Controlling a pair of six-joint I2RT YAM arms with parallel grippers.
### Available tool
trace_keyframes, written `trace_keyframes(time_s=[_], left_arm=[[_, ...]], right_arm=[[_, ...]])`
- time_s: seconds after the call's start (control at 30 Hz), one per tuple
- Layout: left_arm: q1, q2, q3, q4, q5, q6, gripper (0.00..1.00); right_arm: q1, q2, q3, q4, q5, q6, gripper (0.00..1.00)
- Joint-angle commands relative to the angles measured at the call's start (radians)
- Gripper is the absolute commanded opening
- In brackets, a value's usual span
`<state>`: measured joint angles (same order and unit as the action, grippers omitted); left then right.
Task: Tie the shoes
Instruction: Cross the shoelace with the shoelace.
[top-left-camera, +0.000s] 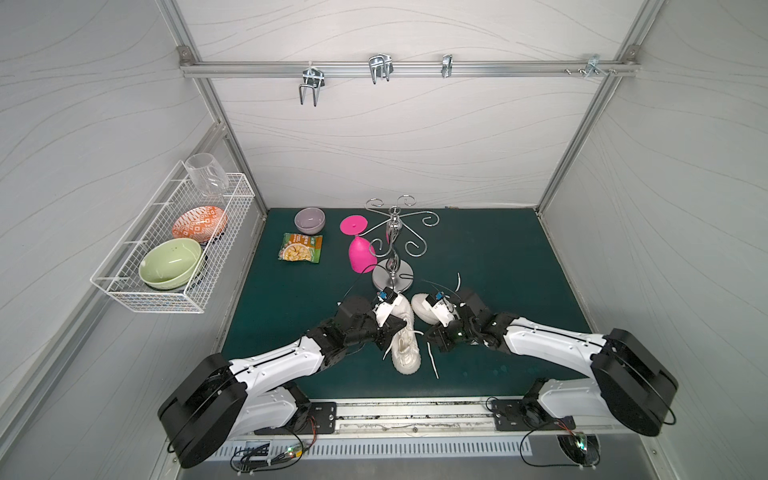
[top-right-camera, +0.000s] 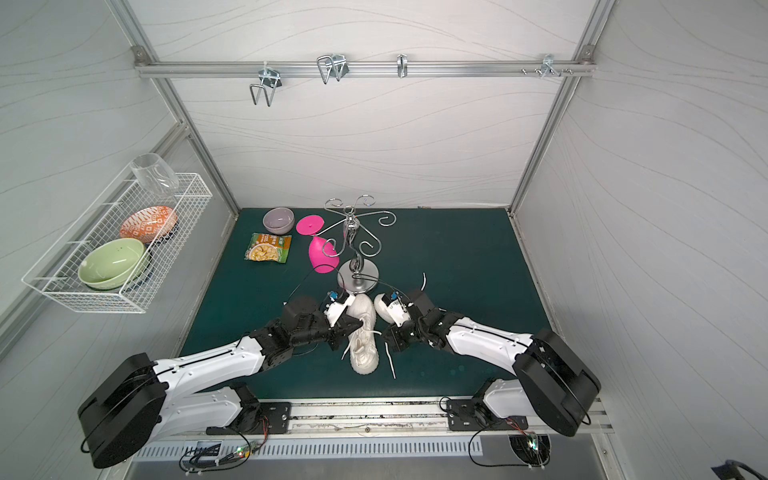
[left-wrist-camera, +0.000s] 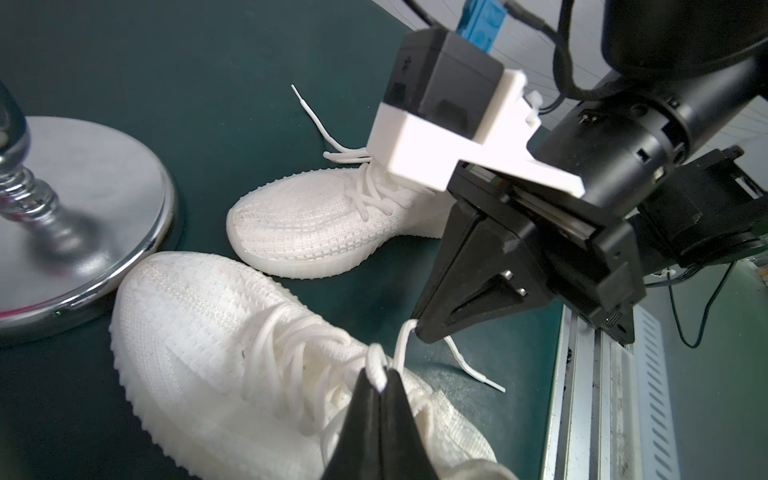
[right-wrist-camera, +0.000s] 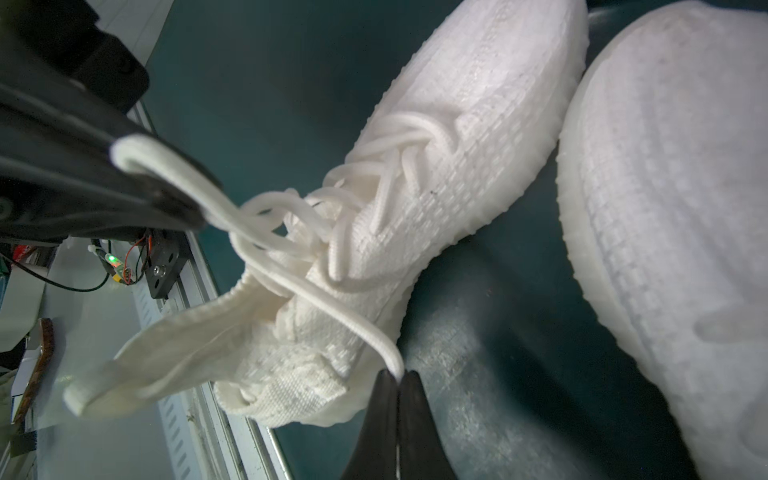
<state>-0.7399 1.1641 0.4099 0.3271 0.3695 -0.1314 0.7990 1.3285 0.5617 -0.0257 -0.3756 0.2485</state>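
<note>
The two shoes are sitting side by side near the middle of the green mat (top-left-camera: 498, 291), between the two arms. The nearer shoe (top-left-camera: 406, 353) is lying with its long axis running front to back. Its toe is pointing at the back wall and almost touching the base of the chrome stand (top-left-camera: 392, 278), and its heel is facing the robot's rail. The other shoe (top-left-camera: 422, 308) is lying slantwise to its right, with its toe pointing left towards the first shoe's toe. Its heel end is hiding under the right wrist.

The left gripper (left-wrist-camera: 380, 380) is pinching a loop of the nearer shoe's lace (right-wrist-camera: 353, 328) with its jaws pressed together. The right gripper (right-wrist-camera: 399, 380) is likewise clamping a strand of that lace between closed jaws, just off the shoe's right side. A loose lace end (top-left-camera: 432, 365) is trailing on the mat beside the heel.

To the left of the stand, a pink glass (top-left-camera: 361, 255) is standing upside down. Further left, a snack packet (top-left-camera: 300, 248) and an empty grey bowl (top-left-camera: 309, 220) are sitting on the mat.

On the left wall, a white wire basket (top-left-camera: 145, 297) is holding a green bowl (top-left-camera: 172, 264) at the front. An orange patterned bowl (top-left-camera: 199, 224) is leaning behind it, and a clear glass (top-left-camera: 206, 174) is standing at the back.
</note>
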Motion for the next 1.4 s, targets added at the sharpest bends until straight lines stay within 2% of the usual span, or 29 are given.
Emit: trace_keyframes(time_s=[0.0, 0.3, 0.67, 0.73, 0.83, 0.9, 1.0, 1.17, 1.37], left_arm=[[0.001, -0.037, -0.006, 0.049, -0.003, -0.008, 0.00], [-0.003, -0.099, -0.079, 0.002, 0.040, -0.056, 0.00], [-0.019, -0.075, -0.088, -0.016, 0.024, -0.040, 0.00], [-0.020, -0.078, -0.091, -0.014, 0.015, -0.039, 0.00], [-0.020, -0.088, -0.094, -0.021, 0.008, -0.032, 0.00], [-0.020, -0.095, -0.097, -0.026, 0.010, -0.032, 0.00], [-0.019, -0.105, -0.100, -0.033, 0.011, -0.032, 0.00], [-0.020, -0.118, -0.099, -0.040, 0.005, -0.033, 0.00], [-0.020, -0.125, -0.092, -0.050, 0.002, -0.032, 0.00]], right_arm=[[-0.019, 0.024, 0.021, -0.039, -0.023, 0.022, 0.00], [-0.046, 0.032, 0.075, -0.042, -0.005, 0.056, 0.00], [-0.026, 0.046, 0.124, -0.089, -0.009, 0.047, 0.00], [-0.026, 0.027, 0.089, -0.102, -0.028, 0.019, 0.04], [-0.026, 0.001, 0.044, -0.099, -0.136, -0.058, 0.14], [-0.026, -0.002, 0.031, -0.087, -0.197, -0.093, 0.26], [-0.034, 0.006, 0.019, -0.024, -0.215, -0.116, 0.44], [-0.061, 0.070, 0.039, 0.064, -0.259, -0.141, 0.51], [-0.061, 0.124, 0.053, 0.122, -0.290, -0.153, 0.46]])
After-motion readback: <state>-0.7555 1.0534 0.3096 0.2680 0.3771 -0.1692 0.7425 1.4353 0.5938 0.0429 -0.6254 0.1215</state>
